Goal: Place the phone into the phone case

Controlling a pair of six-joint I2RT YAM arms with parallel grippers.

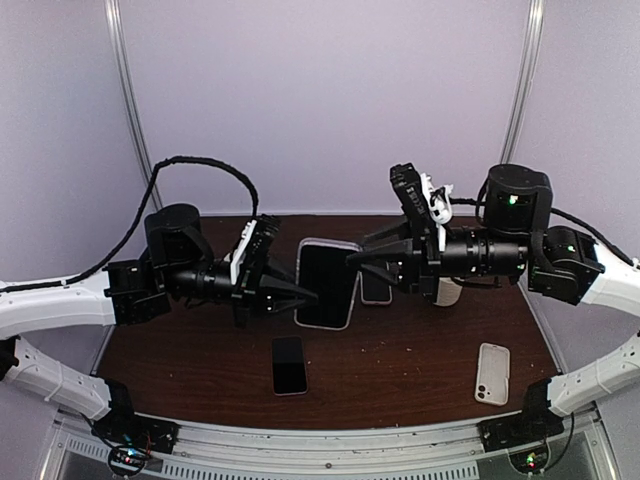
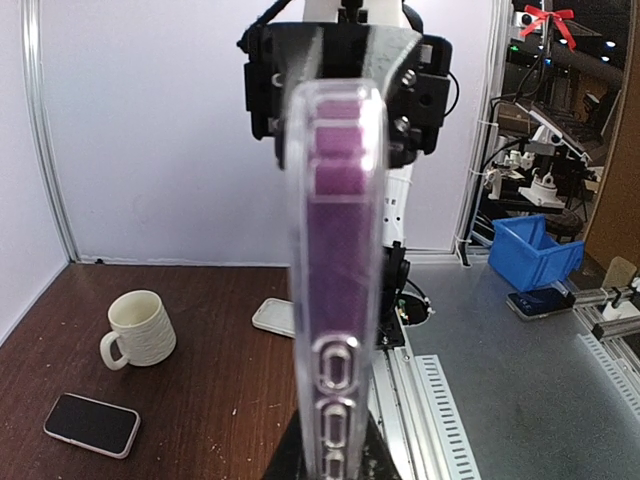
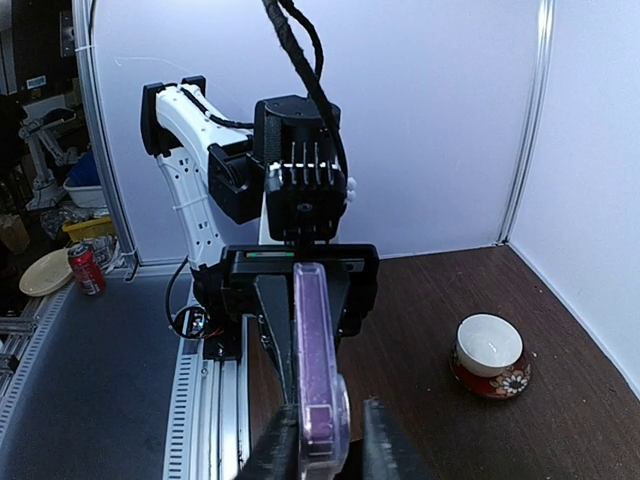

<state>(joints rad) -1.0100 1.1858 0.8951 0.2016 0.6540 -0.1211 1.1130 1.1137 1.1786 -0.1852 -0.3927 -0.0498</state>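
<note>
- At the left gripper (image 1: 305, 296): pinched shut on the left edge of the phone case (image 1: 327, 285), with black fingers flat against both of its faces.
- At the right gripper (image 1: 357, 253): one black finger (image 3: 281, 455) on each side of the case's right edge, very close in. Cannot tell whether squeezing or only near.
- Between the two grippers, up in the air over the middle of the table (image 1: 420, 350): that same case, not touching the wood.
- Made of clear, shiny plastic, with rounded corners and small oval holes cut along its thin side.
- Through the clear side, a band of purple. Likely the phone (image 2: 340, 240) sitting inside, though hard to be sure edge-on.
- From above: a flat dark face with a pale rim. Long side running up the picture, away from the arm bases. Short side stretched from one gripper to the other.
- From both wrist cameras: only the thin edge, an upright strip down the middle of the picture.
- Just behind the right fingers, on the table: a small dark slab (image 1: 376, 290), partly hidden.
- Nearer the bases: a black slab (image 1: 288, 365) shaped like a phone, lying flat. Well off to the right, a white slab (image 1: 492, 373) of the same shape.
- Also on the smooth dark brown top: a cream ribbed mug (image 2: 140, 328) with a handle, and a round bowl (image 3: 490, 355), white inside on a red saucer with flowers.
</note>
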